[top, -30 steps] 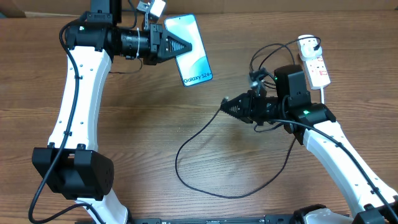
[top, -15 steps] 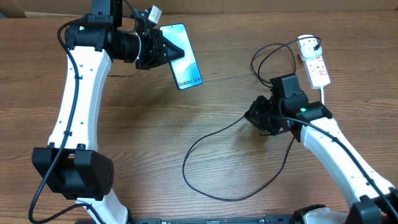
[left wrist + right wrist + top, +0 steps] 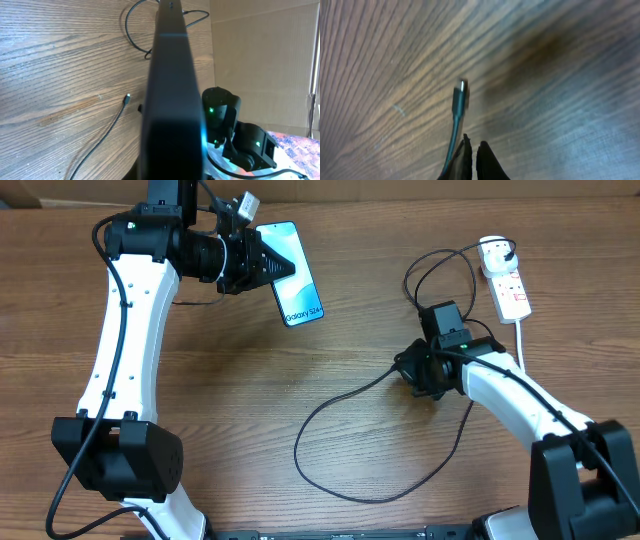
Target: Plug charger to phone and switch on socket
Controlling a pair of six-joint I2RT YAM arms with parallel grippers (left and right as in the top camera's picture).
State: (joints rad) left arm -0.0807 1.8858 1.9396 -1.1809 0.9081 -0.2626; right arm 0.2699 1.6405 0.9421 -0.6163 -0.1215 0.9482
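Phone [image 3: 305, 300] first: your left gripper [image 3: 285, 266] clamps it, raised off the table, likely to present its port. Charger [image 3: 330, 395] loops mid-table. Your right gripper [image 3: 473, 145], jaws nearly closed, points down behind the connector tip [image 3: 462, 86], but you can't tell if it's pinching. Socket [image 3: 508, 288] waits far right.

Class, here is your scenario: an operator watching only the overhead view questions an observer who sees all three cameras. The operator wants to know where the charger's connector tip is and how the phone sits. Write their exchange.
Operator: The right gripper hides the end of the charger. Where is it?
Observer: In the right wrist view, the connector tip sits just ahead of the nearly closed fingers, pointing away from them.
Operator: And the phone?
Observer: The left wrist view shows it edge-on in the left gripper, with its dark side facing the camera.
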